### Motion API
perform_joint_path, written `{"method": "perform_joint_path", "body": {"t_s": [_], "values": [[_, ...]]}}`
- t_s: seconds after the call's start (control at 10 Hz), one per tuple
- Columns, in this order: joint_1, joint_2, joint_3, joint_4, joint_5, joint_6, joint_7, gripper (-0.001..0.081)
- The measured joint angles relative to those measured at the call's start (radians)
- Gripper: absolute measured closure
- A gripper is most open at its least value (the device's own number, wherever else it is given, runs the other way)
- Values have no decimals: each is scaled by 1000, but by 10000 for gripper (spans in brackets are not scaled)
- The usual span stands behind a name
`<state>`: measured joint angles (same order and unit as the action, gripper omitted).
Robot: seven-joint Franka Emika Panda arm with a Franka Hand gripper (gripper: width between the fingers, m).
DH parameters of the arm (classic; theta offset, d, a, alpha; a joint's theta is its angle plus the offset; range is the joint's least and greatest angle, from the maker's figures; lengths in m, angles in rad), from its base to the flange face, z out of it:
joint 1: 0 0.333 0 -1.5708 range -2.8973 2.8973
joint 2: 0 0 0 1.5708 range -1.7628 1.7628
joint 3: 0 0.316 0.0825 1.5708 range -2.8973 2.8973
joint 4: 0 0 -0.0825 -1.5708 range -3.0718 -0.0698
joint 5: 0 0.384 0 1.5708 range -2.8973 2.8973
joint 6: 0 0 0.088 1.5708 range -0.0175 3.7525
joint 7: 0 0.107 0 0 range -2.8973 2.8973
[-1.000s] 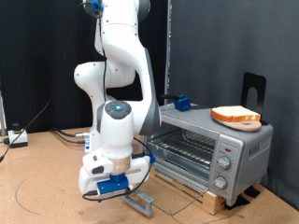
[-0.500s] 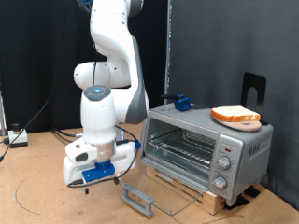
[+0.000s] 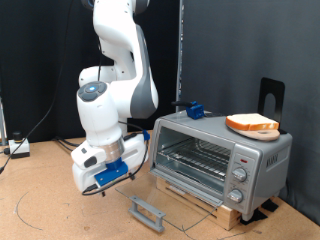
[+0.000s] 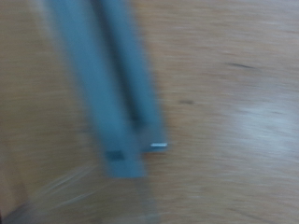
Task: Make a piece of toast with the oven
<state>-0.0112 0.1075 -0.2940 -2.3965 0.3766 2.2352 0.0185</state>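
Note:
The piece of toast (image 3: 252, 124) lies on top of the oven (image 3: 236, 160), over its knob panel at the exterior view's right. The oven's glass door hangs fully open, and its grey handle (image 3: 148, 212) rests low on the wooden table. The wire rack (image 3: 194, 158) inside is bare. My gripper (image 3: 100, 183) hovers above the table to the exterior view's left of the open door, apart from the handle and holding nothing that shows. The blurred wrist view shows only the grey handle (image 4: 110, 89) over the wood; no fingers appear there.
A small blue object (image 3: 195, 110) sits on the oven's rear top. A black stand (image 3: 271, 96) rises behind the toast. Cables (image 3: 30, 150) trail over the table at the exterior view's left. A dark curtain closes the back.
The arm has swung towards the exterior view's left and lifted away from the door handle. The oven door stays open and the toast has not moved.

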Motion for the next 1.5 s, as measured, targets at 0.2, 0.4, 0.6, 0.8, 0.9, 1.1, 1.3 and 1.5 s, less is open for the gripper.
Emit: {"method": "perform_joint_path", "body": {"t_s": [0.2,0.4,0.6,0.8,0.9,1.1,1.3,1.5], "values": [[-5,-56,-2,24,94,-152,-79,-1],[-3,-118,3,27,107,-212,-85,-1],[1,-178,22,24,89,-236,-63,-1],[2,-247,53,-9,46,-209,11,-1],[2,-244,53,-8,58,-212,-6,-1],[24,-250,56,19,180,-288,-208,-1],[51,-273,62,46,223,-377,-423,-1],[72,-314,89,63,138,-433,-563,-1]]}}
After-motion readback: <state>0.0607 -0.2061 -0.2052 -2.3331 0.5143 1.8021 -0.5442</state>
